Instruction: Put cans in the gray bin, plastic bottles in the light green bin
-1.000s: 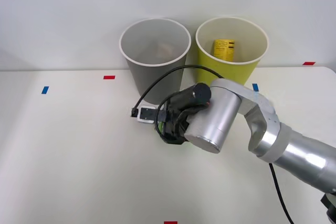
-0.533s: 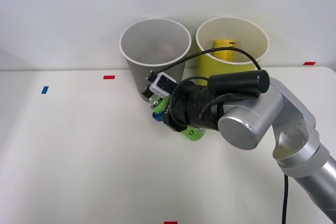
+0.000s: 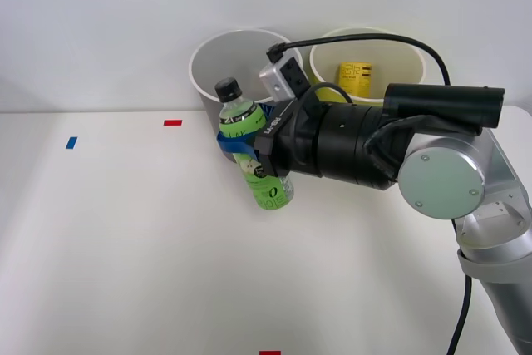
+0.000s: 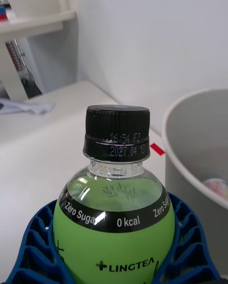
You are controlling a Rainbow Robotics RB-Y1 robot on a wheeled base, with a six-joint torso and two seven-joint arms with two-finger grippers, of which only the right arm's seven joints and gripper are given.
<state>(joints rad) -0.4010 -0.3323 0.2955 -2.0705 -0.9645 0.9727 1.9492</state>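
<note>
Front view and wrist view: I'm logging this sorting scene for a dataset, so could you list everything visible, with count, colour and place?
Green-label bottle: 1, bright green label, black cap, clear neck; held above the table in front of the gray bin.
Yellow-label bottle: 1, yellow; inside the light green bin.
Gray bin: 1, gray with white rim; back of table, left of the other bin; a pale item lies inside.
Light green bin: 1, yellow-green, white rim; back of table.
Tape marks: red and blue, scattered on the table.
Table: 1, white.
Right gripper: 1, blue ribbed fingers, shut on the green-label bottle.
</note>
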